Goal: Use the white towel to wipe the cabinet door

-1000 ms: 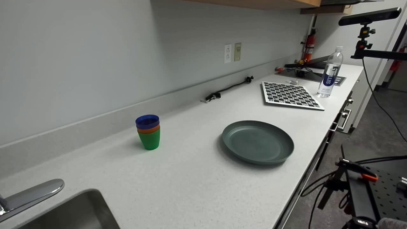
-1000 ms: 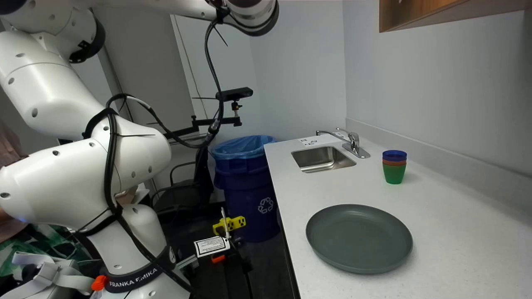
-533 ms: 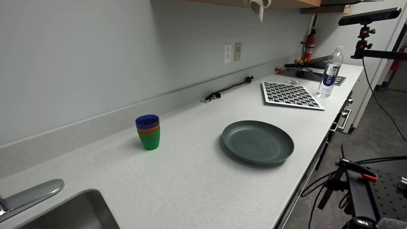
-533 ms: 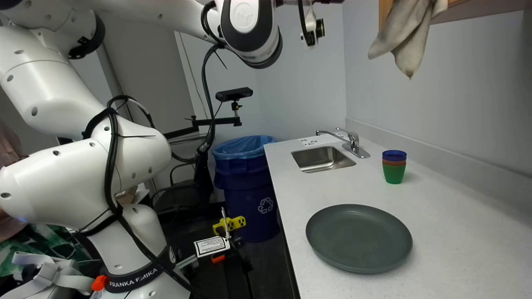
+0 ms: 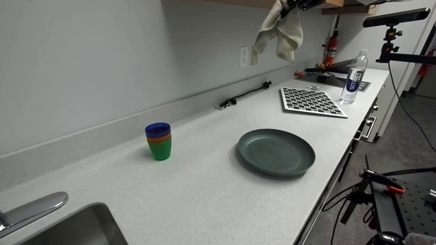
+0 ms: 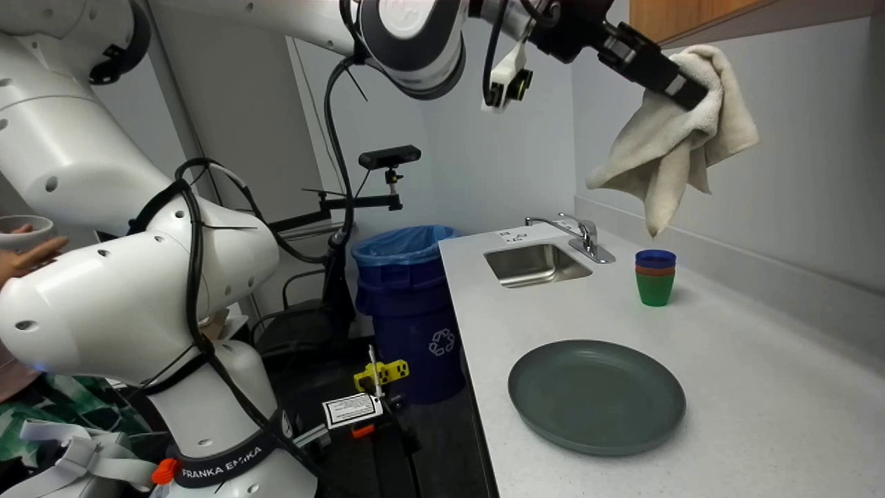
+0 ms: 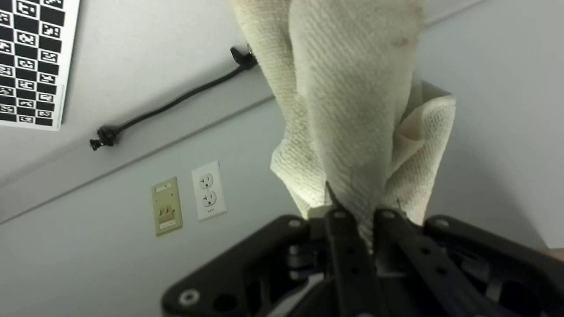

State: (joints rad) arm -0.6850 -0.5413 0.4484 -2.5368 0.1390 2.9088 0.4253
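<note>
Towel hanging from the gripper, wipe apparently unfinished

The gripper is clamping a bunched part of the off-white towel; in the wrist view its jaws are pressing together on the cloth, bottom of the frame, right of centre. In an exterior view the towel is hanging at the upper right, its loose corners dangling above the table and not touching it. The wooden cabinet is showing at the top edge there, just above the towel. Which face is the door, the pictures are not settling, and no clear contact is showing.

Positioning the towel for wiping seems to be the step in hand. The next move is probably calling for raising the towel, pressing a fold flat against the door and sweeping, keeping cloth between gripper and wood. The limp cloth is likely trailing behind any stroke. The plate, lower right, and the stacked cups, right of centre, are sitting below, seemingly needing no handling.
</note>
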